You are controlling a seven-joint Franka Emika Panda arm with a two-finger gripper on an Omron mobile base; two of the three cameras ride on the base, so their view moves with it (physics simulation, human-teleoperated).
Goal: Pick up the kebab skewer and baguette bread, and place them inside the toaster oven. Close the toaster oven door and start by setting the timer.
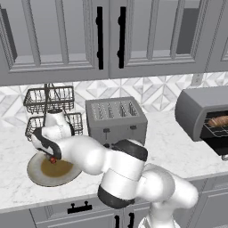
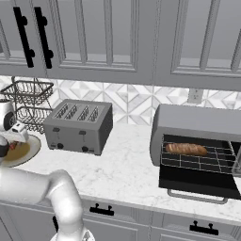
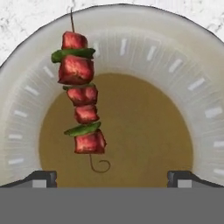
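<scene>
The kebab skewer (image 3: 82, 105), red chunks with green pieces on a thin stick, lies on the left half of a round plate (image 3: 144, 39) with a brown centre. My gripper (image 3: 113, 177) hangs open just above the plate, the skewer lying ahead of the left fingertip (image 3: 41, 177). From the left base view the gripper (image 1: 51, 153) points down over the plate (image 1: 35, 173) at the counter's left. The baguette bread (image 2: 186, 149) lies on the wire rack inside the toaster oven (image 2: 197, 117). The toaster oven door (image 2: 197, 182) is folded down open.
A grey four-slot toaster (image 1: 116, 118) stands on the counter between the plate and the oven. A two-tier wire basket (image 1: 49, 100) stands behind the plate against the tiled wall. Upper cabinets hang overhead.
</scene>
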